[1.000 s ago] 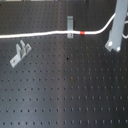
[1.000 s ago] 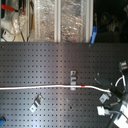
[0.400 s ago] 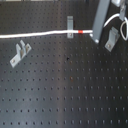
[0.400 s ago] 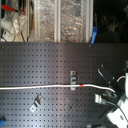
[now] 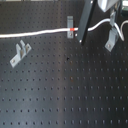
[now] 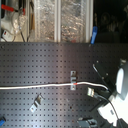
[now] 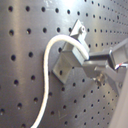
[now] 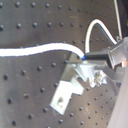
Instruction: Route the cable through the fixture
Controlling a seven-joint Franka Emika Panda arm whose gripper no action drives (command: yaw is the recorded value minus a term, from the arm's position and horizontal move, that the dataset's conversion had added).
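A black perforated breadboard [image 5: 65,95] fills the whole first exterior view, its regular grid of small holes catching a dull sheen toward the lower middle of the frame. In the second exterior view the same board [image 6: 45,62] covers the lower two thirds. Above it, across the top of the frame, stand crinkled silvery foil panels [image 6: 60,20] split by pale upright strips, with dark shadow at the upper right.

Matt black perforated board [image 5: 65,95] — white cord [image 5: 35,34]

The cable [image 5: 35,34] runs off the first exterior view's left edge; the hand's [image 8: 95,59] jaws are blurred.
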